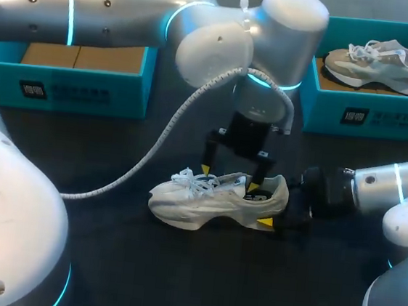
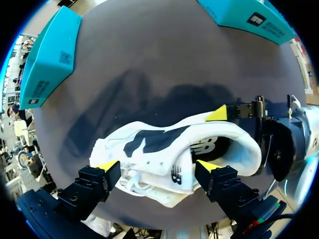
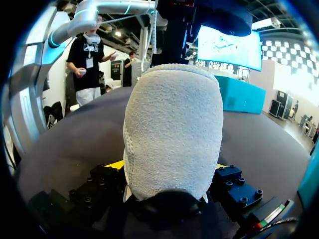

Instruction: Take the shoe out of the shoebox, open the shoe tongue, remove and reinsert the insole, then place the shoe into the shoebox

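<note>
White sneaker (image 1: 217,198) stands on its sole on the dark table (image 1: 176,281), out of the teal shoebox (image 1: 66,73) well beyond its toe. Its long axis runs across me, toe left, heel right. My right gripper (image 1: 280,208) clamps the heel from behind. My left gripper (image 1: 229,179) hangs just over the sneaker's collar, fingers spread; I judge it nearer the tongue. Laces loose, heel pale suede.

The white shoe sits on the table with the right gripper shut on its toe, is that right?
Not the toe: the right gripper is shut on the heel of the white shoe, as the head view shows. The shoe does sit on the table.
</note>
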